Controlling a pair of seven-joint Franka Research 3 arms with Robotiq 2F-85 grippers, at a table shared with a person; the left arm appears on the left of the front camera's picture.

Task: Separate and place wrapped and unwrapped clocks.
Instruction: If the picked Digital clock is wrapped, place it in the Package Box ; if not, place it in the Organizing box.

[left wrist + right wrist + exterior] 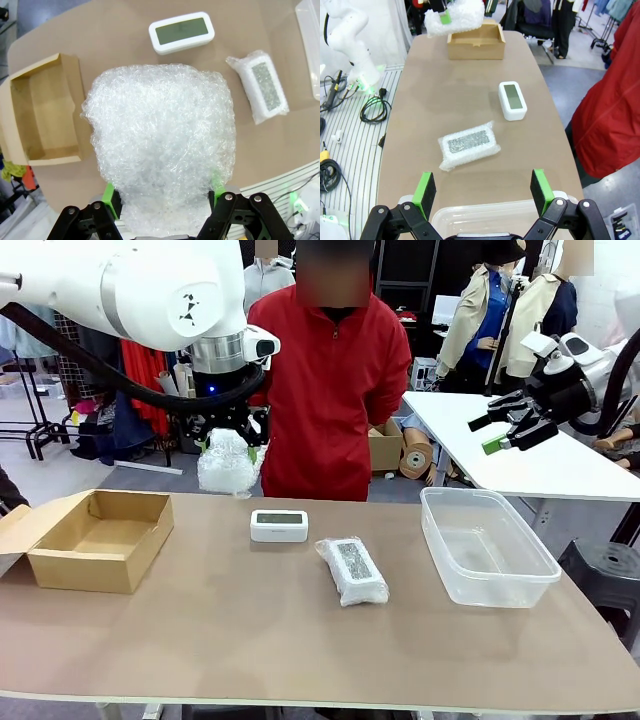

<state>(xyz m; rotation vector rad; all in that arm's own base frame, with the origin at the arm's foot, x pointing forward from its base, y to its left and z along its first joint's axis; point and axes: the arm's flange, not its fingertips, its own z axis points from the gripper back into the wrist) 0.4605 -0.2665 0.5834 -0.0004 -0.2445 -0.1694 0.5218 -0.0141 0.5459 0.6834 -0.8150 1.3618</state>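
Three clocks: right of the cardboard box [95, 538], the left end effector [230, 445] clamps one bubble-wrapped clock [228, 472] aloft, probably for sorting. The bare clock [279, 525] and second wrapped clock [352, 570] lie on the bench [300, 650]. The right end effector [510, 428] gapes empty over the plastic tub [486, 585].

The bubble-wrap lump [160, 150] hides most of the green pads [110, 196] of the left gripper [163, 192], and what it wraps cannot be made out. The plastic tub [311, 45] runs off the picture's edge; the bare clock [279, 525] has an unreadable screen.

left pincer [230, 445] clamped, held high; right pincer [483, 186] spread open.
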